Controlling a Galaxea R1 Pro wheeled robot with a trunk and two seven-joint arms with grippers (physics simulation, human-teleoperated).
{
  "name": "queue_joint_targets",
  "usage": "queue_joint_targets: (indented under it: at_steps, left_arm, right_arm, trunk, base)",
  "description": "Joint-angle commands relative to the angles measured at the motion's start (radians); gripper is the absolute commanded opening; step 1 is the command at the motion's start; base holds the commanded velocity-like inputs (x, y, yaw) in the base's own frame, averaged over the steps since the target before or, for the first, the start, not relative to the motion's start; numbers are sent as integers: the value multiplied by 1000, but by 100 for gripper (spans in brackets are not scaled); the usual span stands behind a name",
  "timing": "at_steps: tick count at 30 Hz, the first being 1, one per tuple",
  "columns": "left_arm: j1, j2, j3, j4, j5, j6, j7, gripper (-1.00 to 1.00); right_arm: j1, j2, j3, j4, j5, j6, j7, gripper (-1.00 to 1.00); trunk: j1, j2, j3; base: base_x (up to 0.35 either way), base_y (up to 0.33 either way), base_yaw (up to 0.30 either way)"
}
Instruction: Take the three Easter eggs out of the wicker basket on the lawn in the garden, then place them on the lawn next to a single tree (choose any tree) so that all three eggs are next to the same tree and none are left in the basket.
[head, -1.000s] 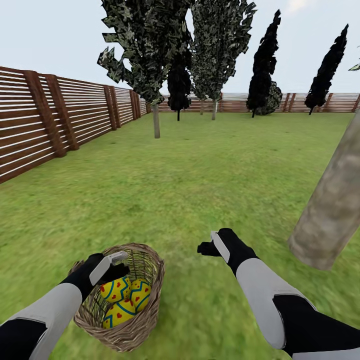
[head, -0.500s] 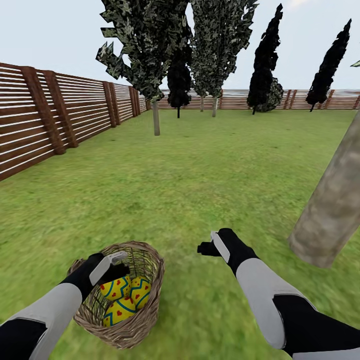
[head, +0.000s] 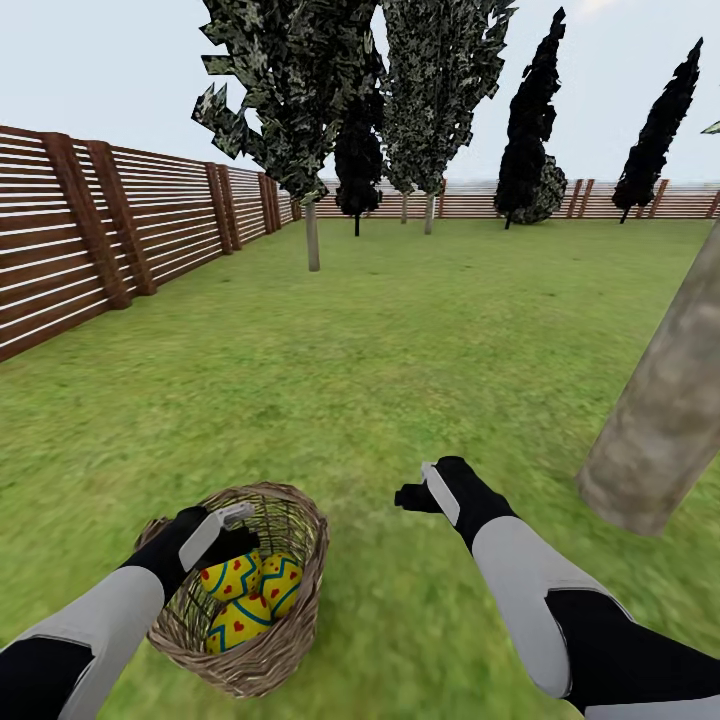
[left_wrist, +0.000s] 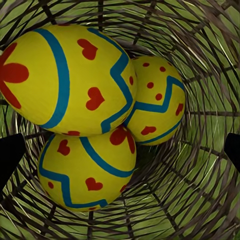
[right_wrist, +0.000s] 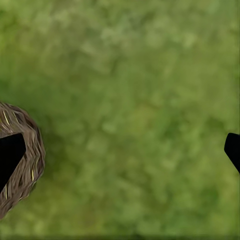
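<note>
The wicker basket (head: 290, 640) sits on the lawn (head: 400, 340) at the lower left. Three yellow Easter eggs with blue zigzags and red marks lie inside it: one (head: 230, 578) under my left hand, one (head: 283, 582) beside it, one (head: 238, 622) nearer me. My left gripper (head: 235, 535) hangs open just over the basket's mouth. In the left wrist view its fingertips (left_wrist: 10, 157) spread wide around the eggs (left_wrist: 75, 80), touching none. My right gripper (head: 425, 495) is open over bare grass right of the basket (right_wrist: 25, 160). The thick tree trunk (head: 665, 410) stands at the right.
A brown slat fence (head: 100, 230) runs along the left and across the back. A thin-trunked leafy tree (head: 312, 235) and dark cypress-like trees (head: 530, 130) stand far off. Open grass lies between the basket and the thick trunk.
The whole picture shifted slightly a second ago, so the camera moved. Both grippers, the basket and the eggs keep their places.
</note>
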Motion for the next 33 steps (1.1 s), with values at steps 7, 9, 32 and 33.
queue_joint_targets:
  at_steps: [7, 9, 32, 33]
  left_arm:
    - [0, 1, -8, -2, 11, 3, 8, 100]
    - [0, 1, -8, -2, 11, 3, 8, 100]
    - [0, 1, -6, -4, 11, -2, 9, 100]
    - [0, 1, -6, -4, 11, -2, 9, 100]
  right_arm:
    - [0, 1, -6, -1, -9, 3, -8, 100]
    - [0, 1, -6, -1, -9, 3, -8, 100]
    - [0, 1, -6, 0, -9, 3, -8, 100]
    - [0, 1, -6, 0, -9, 3, -8, 100]
  trunk:
    - [2, -1, -16]
    - [2, -1, -16]
    - [3, -2, -32]
    - [3, -2, -32]
  base:
    - [0, 0, 0]
    - [0, 0, 0]
    - [0, 0, 0]
    - [0, 0, 0]
